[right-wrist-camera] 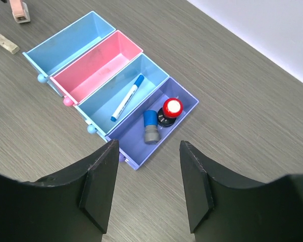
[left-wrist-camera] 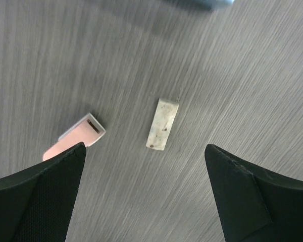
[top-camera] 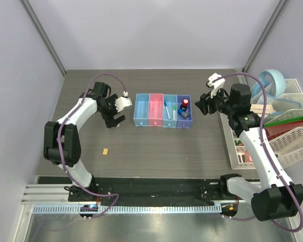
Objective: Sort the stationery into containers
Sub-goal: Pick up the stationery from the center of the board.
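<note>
The containers form a joined row: light blue, pink, light blue, darker blue. A white pen with a blue cap lies in the third bin. The darker blue bin holds a red-capped black bottle and a grey piece with a blue top. My right gripper hovers open over the table just to the right of that bin, holding nothing. My left gripper is open above the table left of the row, with a pink eraser by its left finger and a whitish speckled block ahead. A tan block lies alone nearer the front.
A large white rack with folders stands at the table's right edge, close behind the right arm. A light blue round object sits at its back. Grey walls close in the table on three sides.
</note>
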`<state>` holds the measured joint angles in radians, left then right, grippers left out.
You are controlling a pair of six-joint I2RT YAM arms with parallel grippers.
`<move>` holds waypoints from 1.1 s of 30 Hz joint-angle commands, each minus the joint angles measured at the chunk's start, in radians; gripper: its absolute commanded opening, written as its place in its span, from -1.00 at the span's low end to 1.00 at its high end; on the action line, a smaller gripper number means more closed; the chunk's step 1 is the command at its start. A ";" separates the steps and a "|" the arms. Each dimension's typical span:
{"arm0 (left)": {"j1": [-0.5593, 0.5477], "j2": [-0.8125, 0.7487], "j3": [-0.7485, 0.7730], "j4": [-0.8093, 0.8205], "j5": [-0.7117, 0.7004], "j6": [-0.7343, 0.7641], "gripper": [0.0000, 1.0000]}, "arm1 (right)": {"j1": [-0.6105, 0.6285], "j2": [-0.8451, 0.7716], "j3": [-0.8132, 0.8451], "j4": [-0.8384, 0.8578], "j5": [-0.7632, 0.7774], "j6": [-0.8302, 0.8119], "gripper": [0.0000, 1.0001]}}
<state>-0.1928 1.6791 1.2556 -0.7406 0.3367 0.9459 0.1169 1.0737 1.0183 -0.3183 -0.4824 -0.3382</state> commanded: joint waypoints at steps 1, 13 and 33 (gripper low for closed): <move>0.023 0.056 -0.004 -0.053 0.010 0.120 0.99 | 0.006 -0.008 -0.018 0.019 -0.028 0.004 0.13; 0.023 0.133 -0.065 0.049 -0.045 0.153 1.00 | 0.004 0.002 -0.041 0.035 -0.041 0.011 0.13; 0.023 0.234 -0.021 0.004 -0.053 0.102 -1.00 | 0.046 0.034 -0.027 -0.034 -0.131 -0.061 0.08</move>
<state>-0.1699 1.8805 1.2503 -0.7521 0.2840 1.0561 0.1326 1.0916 0.9691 -0.3283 -0.5705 -0.3504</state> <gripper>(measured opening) 0.048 0.540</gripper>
